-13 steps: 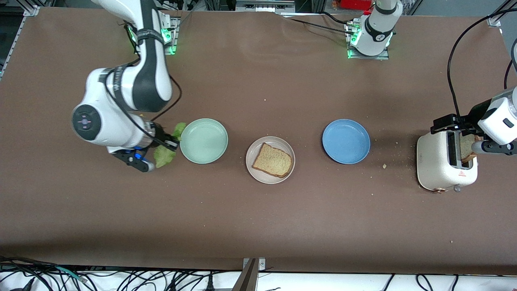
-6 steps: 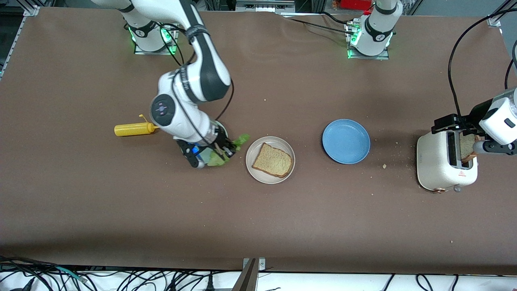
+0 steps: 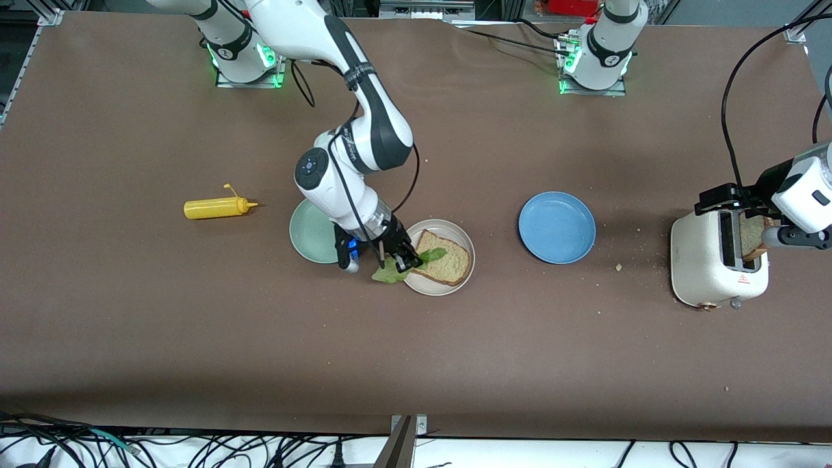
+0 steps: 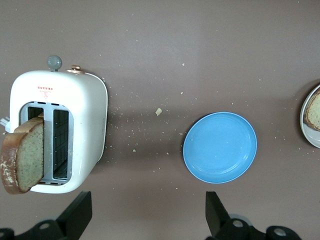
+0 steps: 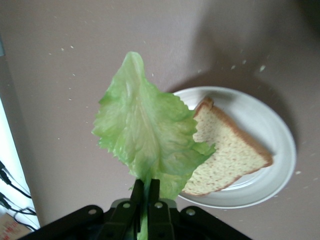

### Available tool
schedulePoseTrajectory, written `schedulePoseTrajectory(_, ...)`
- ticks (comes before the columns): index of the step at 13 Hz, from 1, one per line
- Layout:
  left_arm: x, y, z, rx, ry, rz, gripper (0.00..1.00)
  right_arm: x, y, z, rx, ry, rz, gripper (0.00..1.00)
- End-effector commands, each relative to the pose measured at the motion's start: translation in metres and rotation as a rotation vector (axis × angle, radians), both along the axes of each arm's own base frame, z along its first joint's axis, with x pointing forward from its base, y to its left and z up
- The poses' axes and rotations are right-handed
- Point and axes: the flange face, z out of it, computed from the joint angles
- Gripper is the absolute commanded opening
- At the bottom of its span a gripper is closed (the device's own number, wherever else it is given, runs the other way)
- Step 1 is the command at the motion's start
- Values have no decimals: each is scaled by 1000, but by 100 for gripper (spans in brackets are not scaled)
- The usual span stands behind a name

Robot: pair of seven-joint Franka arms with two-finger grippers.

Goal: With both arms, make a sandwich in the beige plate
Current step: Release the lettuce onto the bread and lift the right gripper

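Observation:
My right gripper (image 3: 398, 261) is shut on the stem of a ruffled green lettuce leaf (image 3: 390, 273) and holds it over the edge of the beige plate (image 3: 445, 290). One bread slice (image 3: 448, 263) lies on that plate, and the leaf's tip overlaps it. In the right wrist view the gripper (image 5: 145, 194) pinches the lettuce (image 5: 142, 135) above the plate (image 5: 272, 135) and bread (image 5: 230, 155). The second bread slice (image 3: 752, 235) stands in the toaster (image 3: 712, 266). My left gripper (image 3: 728, 200) is open and empty, high beside the toaster (image 4: 75, 100), with its bread (image 4: 22, 160) showing.
A mint-green plate (image 3: 309, 237) lies beside the beige plate toward the right arm's end, partly under my right arm. A yellow squeeze bottle (image 3: 214, 208) lies further that way. A blue plate (image 3: 557, 227) (image 4: 220, 147) sits between the beige plate and the toaster. Crumbs lie near the toaster.
My right arm carried the lettuce from beside the mint-green plate, across it, to the beige plate's edge. This uncovered the yellow bottle. The left arm has not moved.

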Motion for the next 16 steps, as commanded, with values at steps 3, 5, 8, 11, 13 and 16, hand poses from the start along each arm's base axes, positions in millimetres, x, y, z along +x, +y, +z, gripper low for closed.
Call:
schedulePoseTrajectory(3, -6, 4, 5, 32, 4, 6, 100, 16, 5, -22, 96, 66, -99, 0)
schedulePoseTrajectory(5, -6, 5, 4, 33, 6, 7, 100, 12, 9, -35, 83, 78, -98, 66)
schedulePoseTrajectory(8, -6, 5, 4, 33, 6, 7, 100, 11, 11, -31, 82, 79, -91, 99)
schedulePoseTrajectory(11, -6, 5, 4, 33, 6, 7, 100, 14, -2, -3, -64, 104, 45, 99)
schedulePoseTrajectory(13, -6, 5, 3, 33, 7, 8, 100, 18, -24, 44, -197, 137, 179, 99)
schedulePoseTrajectory(16, -6, 5, 4, 31, 6, 9, 100, 21, -88, 107, -320, 165, 476, 99)
